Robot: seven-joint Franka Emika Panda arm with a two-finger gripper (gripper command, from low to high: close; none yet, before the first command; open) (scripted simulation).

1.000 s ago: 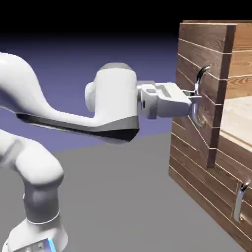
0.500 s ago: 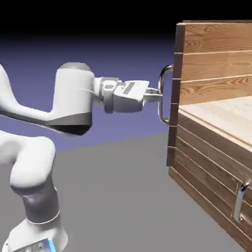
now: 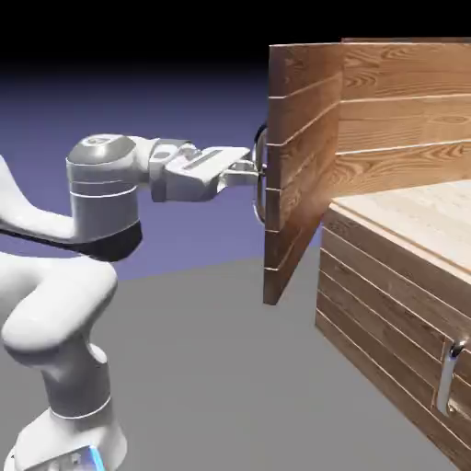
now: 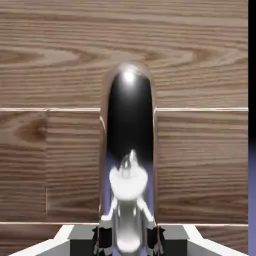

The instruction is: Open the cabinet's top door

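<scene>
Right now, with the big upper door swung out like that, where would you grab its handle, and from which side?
I'd take the silver handle around the middle of its upright bar, coming from the door's outer plank face, one finger on each side. The bar bows out from the planks there, which should leave finger room; the gripper is closed on it that way.

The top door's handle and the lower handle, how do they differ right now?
The top door's handle has the claw shut on it; the lower handle is untouched. The top door's handle sits on a door swung wide open, while the lower handle is on a panel that looks closed. Both are shiny, curved metal and stand roughly upright.
</scene>
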